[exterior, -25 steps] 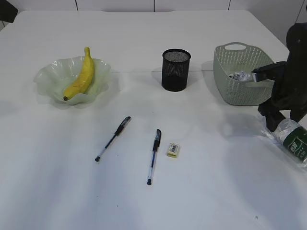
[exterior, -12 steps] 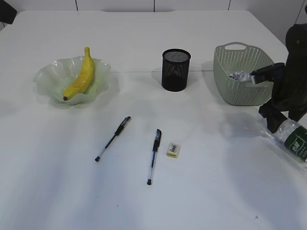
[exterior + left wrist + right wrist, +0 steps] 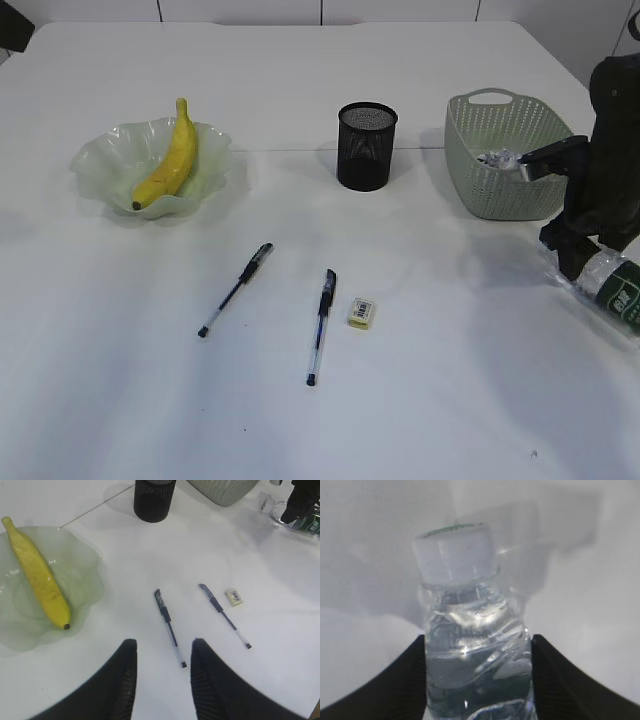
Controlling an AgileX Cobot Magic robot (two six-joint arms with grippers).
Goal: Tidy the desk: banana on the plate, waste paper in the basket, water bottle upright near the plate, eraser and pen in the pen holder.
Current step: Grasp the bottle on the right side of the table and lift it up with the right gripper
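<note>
Water bottle (image 3: 612,290) lies on its side at the right edge of the desk (image 3: 450,400), with the right gripper (image 3: 479,650) fingers on both sides of it, touching it just under the cap. The left gripper (image 3: 161,655) hangs over the desk, fingers apart and holding nothing, well away from the two pens (image 3: 169,626). The banana (image 3: 172,160) sits on the plate (image 3: 100,165).

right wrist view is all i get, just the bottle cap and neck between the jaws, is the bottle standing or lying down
Observer: Lying down. The water bottle lies on its side at the table's right edge, beside the basket.
Operator: banana done yet
Observer: Yes, the banana is on the plate.
Operator: pens and eraser
Observer: Both pens and the eraser lie on the table, outside the pen holder.
</note>
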